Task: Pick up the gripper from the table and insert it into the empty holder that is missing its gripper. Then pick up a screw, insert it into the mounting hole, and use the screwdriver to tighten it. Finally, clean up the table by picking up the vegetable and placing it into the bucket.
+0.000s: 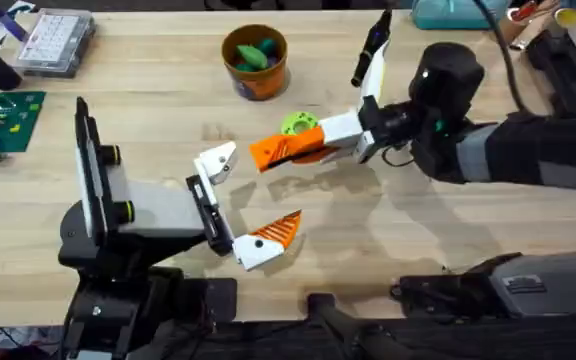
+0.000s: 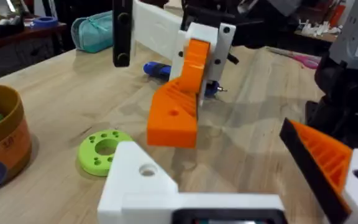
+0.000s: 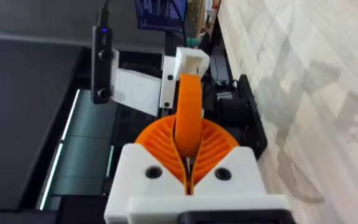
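Observation:
My right gripper (image 1: pixel 280 151) is shut on the orange gripper (image 1: pixel 266 154), held well above the table's middle; in the right wrist view the piece (image 3: pixel 188 102) stands up between the ribbed pads (image 3: pixel 213 146). My left gripper (image 1: pixel 246 200) is open, and the piece (image 2: pixel 174 112) hangs just off its empty white holder (image 1: pixel 216 160) (image 2: pixel 143 180). The left gripper's other finger (image 1: pixel 270 235) carries its orange pad. The green ring (image 1: pixel 298 125) (image 2: pixel 103 149) lies beside the right gripper. The orange bucket (image 1: pixel 255 62) (image 2: pixel 2 140) holds darker toy pieces. The blue screwdriver (image 2: pixel 157 70) lies behind the right gripper.
A black-and-yellow stick with a cable (image 1: pixel 371 48) lies at the back right. A clear parts box (image 1: pixel 56 42) and a green board (image 1: pixel 3 120) sit at the back left. Bare wood lies between the bucket and the left arm.

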### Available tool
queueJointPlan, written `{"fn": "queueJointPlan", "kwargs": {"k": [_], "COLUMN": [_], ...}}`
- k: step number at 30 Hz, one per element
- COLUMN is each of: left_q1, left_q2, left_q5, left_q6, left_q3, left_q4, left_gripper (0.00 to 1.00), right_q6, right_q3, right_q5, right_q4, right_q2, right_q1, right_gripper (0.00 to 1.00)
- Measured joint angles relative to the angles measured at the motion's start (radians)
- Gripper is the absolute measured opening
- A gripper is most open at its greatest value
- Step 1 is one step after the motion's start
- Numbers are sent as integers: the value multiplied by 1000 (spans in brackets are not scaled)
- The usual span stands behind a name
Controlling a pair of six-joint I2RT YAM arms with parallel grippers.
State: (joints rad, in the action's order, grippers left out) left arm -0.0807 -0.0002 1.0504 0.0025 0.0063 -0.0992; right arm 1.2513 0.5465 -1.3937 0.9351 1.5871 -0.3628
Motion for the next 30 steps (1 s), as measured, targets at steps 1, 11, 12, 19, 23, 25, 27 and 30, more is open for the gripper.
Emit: {"fn": "queueJointPlan", "kwargs": {"k": [1,11,12,19,23,25,27,30], "left_q1": [0,0,0,0,0,0,0,0], "left_q2": [0,0,0,0,0,0,0,0], "left_q5": [0,0,0,0,0,0,0,0], "left_q6": [0,0,0,0,0,0,0,0], "left_q3": [0,0,0,0,0,0,0,0], "left_q4": [0,0,0,0,0,0,0,0], "left_gripper": [986,987,987,987,987,987,987,987], "right_q6": [13,82,84,147,176,188,196,206], "right_q3": [-6,-22,-27,-96,-99,-99,-99,-99], "right_q5": [4,58,64,105,141,154,165,177], "right_q4": [22,87,96,288,309,310,313,315], "right_q2": [3,5,6,5,6,6,9,31], "right_q1": [-7,-66,-72,-83,-97,-108,-124,-142], "right_gripper": [23,23,23,23,23,23,23,23]}}
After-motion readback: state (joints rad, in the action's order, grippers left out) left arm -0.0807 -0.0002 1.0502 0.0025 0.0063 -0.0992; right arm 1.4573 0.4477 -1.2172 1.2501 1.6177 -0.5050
